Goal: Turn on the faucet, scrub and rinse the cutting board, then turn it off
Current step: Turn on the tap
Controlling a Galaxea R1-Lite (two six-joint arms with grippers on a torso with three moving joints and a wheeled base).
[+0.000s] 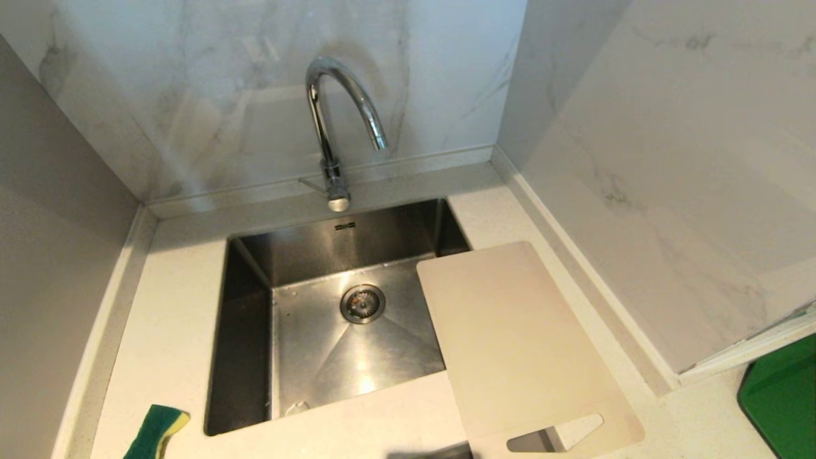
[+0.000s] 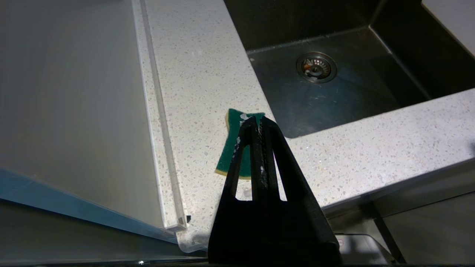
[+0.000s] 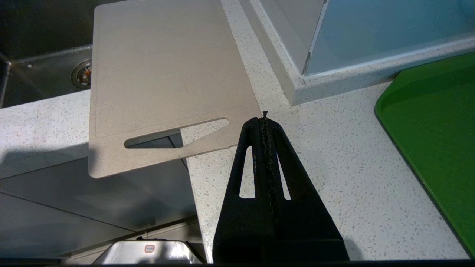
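Left gripper [image 2: 256, 120]: closed, empty, above the sponge [image 2: 232, 148].
Right gripper [image 3: 264, 120]: closed, empty, beside the cutting board [image 3: 163, 74].
Faucet [image 1: 331, 115]: dry.

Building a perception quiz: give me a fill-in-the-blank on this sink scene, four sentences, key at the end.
1. The cutting board lies partly over the ____ side of the sink.
2. The sponge is yellow and ____.
3. No ____ runs from the faucet.
4. Both the left hand and right hand are ____.

Missing words: right; green; water; shut
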